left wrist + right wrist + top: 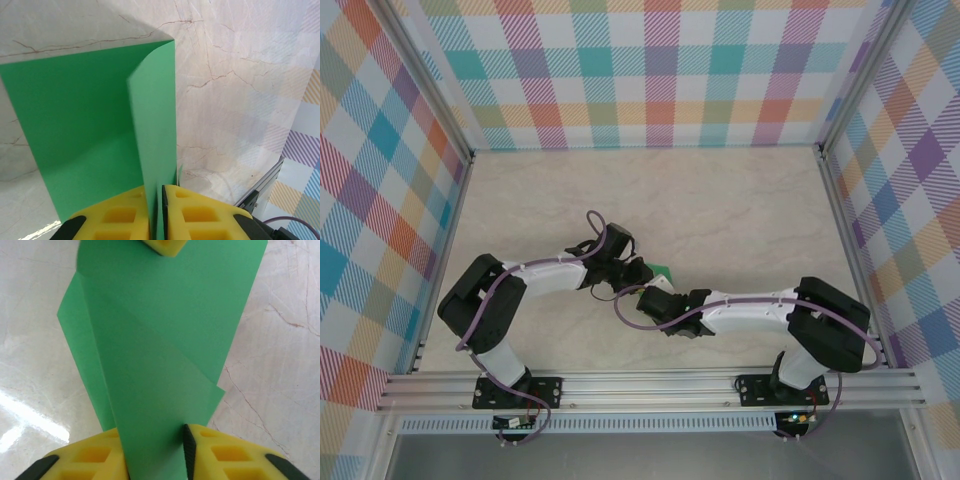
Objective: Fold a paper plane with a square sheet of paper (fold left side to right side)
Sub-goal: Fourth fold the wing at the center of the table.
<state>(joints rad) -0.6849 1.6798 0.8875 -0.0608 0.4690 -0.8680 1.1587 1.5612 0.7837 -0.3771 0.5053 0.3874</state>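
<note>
You're only partway: the square sheet of paper [75,125] shows early folds, your left fingers [120,216] pinch its flap, right fingers' [225,455] hold unclear.

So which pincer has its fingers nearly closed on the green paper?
The left pincer: its yellow fingers nearly meet, pinching an upright flap of the green paper. The right pincer's fingers stand much wider apart.

We see the green paper [85,125] as thin, smooth and matt. The worktop [240,75] looks like glossy stone with fine veins. The left tool [154,192] has fingers [120,215] of matt yellow plastic. The frame rail [650,385] is pale brushed metal.
</note>
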